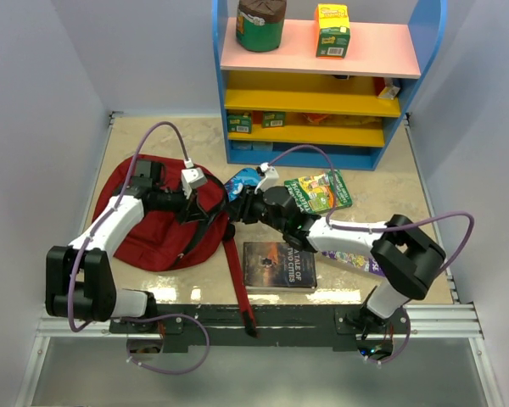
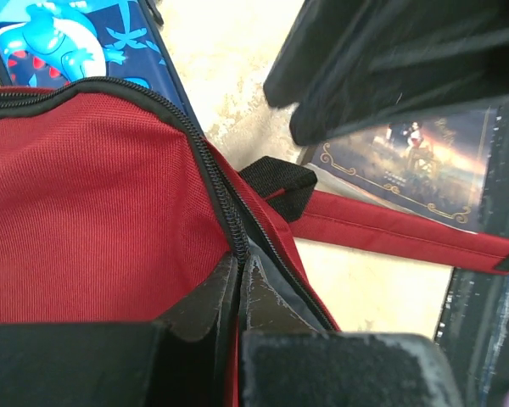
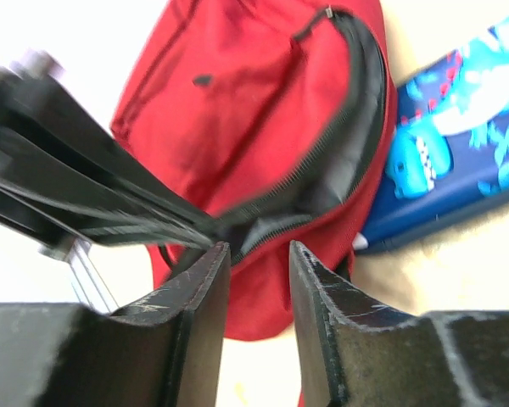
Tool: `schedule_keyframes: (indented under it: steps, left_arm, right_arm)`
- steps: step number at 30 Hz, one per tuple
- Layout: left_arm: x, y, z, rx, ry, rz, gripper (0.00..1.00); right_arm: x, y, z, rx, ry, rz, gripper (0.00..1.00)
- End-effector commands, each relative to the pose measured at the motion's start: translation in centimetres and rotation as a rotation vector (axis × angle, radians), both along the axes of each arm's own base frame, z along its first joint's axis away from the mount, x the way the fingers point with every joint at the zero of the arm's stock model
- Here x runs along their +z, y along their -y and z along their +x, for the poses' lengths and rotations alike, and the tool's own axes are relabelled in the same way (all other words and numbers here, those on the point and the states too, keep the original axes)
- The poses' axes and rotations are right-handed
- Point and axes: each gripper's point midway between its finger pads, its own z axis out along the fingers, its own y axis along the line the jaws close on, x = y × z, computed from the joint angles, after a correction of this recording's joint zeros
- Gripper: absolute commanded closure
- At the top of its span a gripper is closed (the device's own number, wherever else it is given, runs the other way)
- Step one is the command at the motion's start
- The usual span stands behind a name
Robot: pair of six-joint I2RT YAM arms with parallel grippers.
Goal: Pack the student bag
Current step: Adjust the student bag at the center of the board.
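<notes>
The dark red student bag (image 1: 157, 227) lies flat at the left of the table, its long strap (image 1: 237, 280) trailing toward the near edge. My left gripper (image 1: 210, 206) is shut on the bag's zipper edge (image 2: 229, 212) at the opening, shown close in the left wrist view (image 2: 239, 261). My right gripper (image 1: 237, 209) is open and empty just right of that opening. In the right wrist view (image 3: 257, 248) its fingers frame the parted zipper mouth (image 3: 322, 182). A blue shark-print pencil case (image 1: 243, 181) lies beside the bag, behind the grippers.
A dark book, A Tale of Two Cities (image 1: 278, 264), lies near the front. A green book (image 1: 319, 192) and another book (image 1: 356, 259) lie to the right, partly under my right arm. A blue shelf unit (image 1: 322, 85) with boxes and a jar stands at the back.
</notes>
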Motion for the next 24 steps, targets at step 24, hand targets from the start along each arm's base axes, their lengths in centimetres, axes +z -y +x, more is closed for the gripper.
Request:
schedule_keyframes:
  steps: [24]
  left_arm:
    - [5.7, -2.1, 0.6, 0.049, 0.026, -0.012, 1.00]
  right_arm:
    - [-5.4, -6.2, -4.3, 0.080, -0.056, -0.175, 0.71]
